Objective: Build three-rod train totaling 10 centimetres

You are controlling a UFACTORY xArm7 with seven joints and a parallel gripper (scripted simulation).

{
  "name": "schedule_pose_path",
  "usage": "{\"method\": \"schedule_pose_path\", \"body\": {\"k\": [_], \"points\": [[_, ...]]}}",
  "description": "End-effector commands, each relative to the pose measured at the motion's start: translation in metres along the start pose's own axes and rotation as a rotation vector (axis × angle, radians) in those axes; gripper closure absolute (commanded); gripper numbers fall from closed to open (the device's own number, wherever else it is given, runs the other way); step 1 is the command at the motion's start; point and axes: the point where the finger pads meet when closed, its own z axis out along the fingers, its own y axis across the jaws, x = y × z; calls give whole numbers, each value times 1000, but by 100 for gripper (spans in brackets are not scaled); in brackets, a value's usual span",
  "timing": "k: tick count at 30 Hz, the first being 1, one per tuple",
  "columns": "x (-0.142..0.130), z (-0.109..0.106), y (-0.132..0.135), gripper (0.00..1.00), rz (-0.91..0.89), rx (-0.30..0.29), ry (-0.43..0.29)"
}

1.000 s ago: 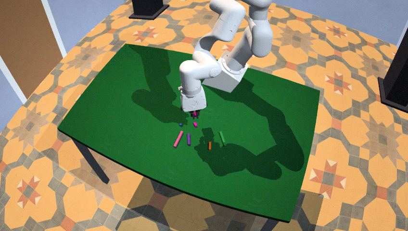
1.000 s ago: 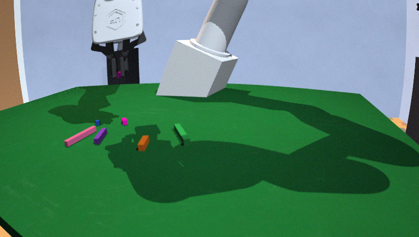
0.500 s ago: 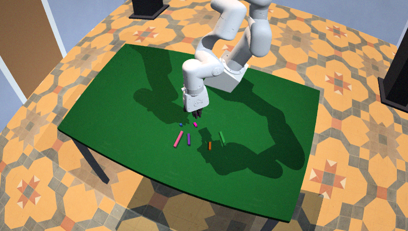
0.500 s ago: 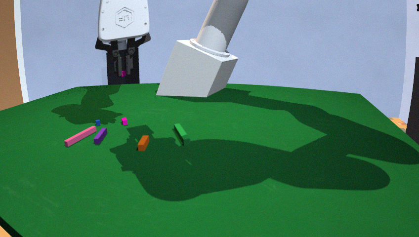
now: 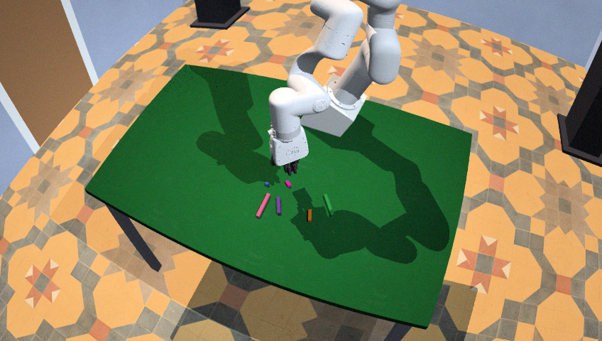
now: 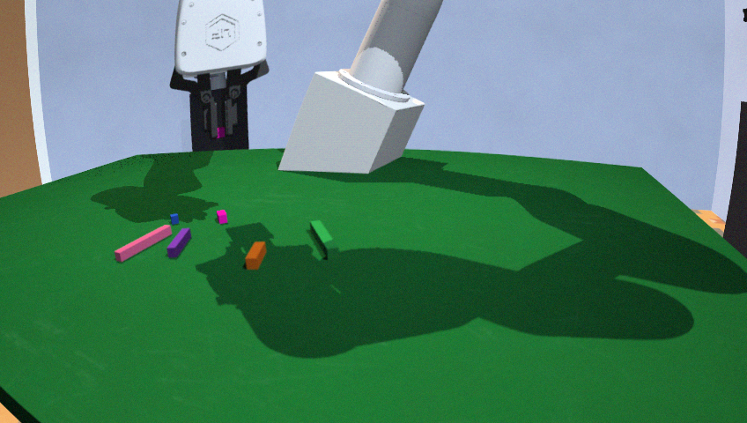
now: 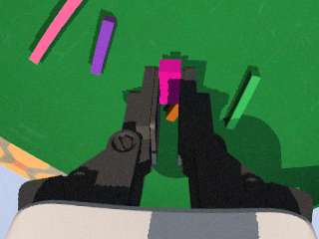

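Orange rod (image 5: 309, 215) (image 6: 255, 255) (image 7: 172, 113): lying near side, R of purple; prob. a spare.
Gripper (image 5: 290, 170) (image 6: 222, 133) (image 7: 169, 88): standing almost shut, w/ one short magenta rod pinched btw. the fingers, above the table (image 5: 189, 168) (image 6: 157, 340) (image 7: 279, 30).
Held magenta rod (image 5: 291, 168) (image 6: 220, 132) (image 7: 169, 67): hanging in air; if it is tilting in the grip, it may be landing on one edge & rolling at release.
Loose magenta rod (image 5: 287, 184) (image 6: 222, 216): resting on far side, apart from purple, turned a bit askew; a low finger may be knocking it.
Purple rod (image 5: 278, 205) (image 6: 179, 242) (image 7: 103, 46): lying near side, L of orange. I am counting 6+2+2, so these three are prob. making the train; no train is standing now.
Pink rod (image 5: 263, 205) (image 6: 144, 242) (image 7: 55, 32): leaning its far end toward purple, so risk of too small a gap if purple is serving as base.
Blue rod (image 5: 266, 184) (image 6: 174, 218): sitting just beyond pink's far end; tiny, so opening fingers may be pushing it.
Green rod (image 5: 328, 204) (image 6: 321, 231) (image 7: 243, 100): lying R, prob. causing least trouble.

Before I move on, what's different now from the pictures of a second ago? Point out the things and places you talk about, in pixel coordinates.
The tool (image 5: 291, 172) (image 6: 221, 134) (image 7: 169, 88) has shifted slightly rightward in the top and exterior pictures and turned a little, carrying the held magenta rod (image 6: 220, 132) (image 7: 169, 82) along. Nothing was newly gripped or let go. Unmoved: the blue (image 5: 267, 184) (image 6: 174, 218), other magenta (image 5: 287, 183) (image 6: 222, 217), pink (image 5: 263, 205) (image 6: 143, 243) (image 7: 56, 31), purple (image 5: 278, 205) (image 6: 178, 242) (image 7: 103, 46), orange (image 5: 309, 215) (image 6: 255, 255) (image 7: 172, 113) and green (image 5: 328, 204) (image 6: 321, 232) (image 7: 243, 100) rods.
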Motion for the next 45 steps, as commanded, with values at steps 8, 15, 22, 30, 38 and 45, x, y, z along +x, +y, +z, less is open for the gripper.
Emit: {"method": "schedule_pose_path", "body": {"k": [8,15,22,30,38,45], "points": [[0,24,-2,96,0,4,-1],[0,50,-2,96,0,4,-1],[0,74,-2,96,0,4,-1],[1,86,-2,96,0,4,-1],[1,86,-2,96,0,4,-1],[1,86,-2,96,0,4,-1]]}}
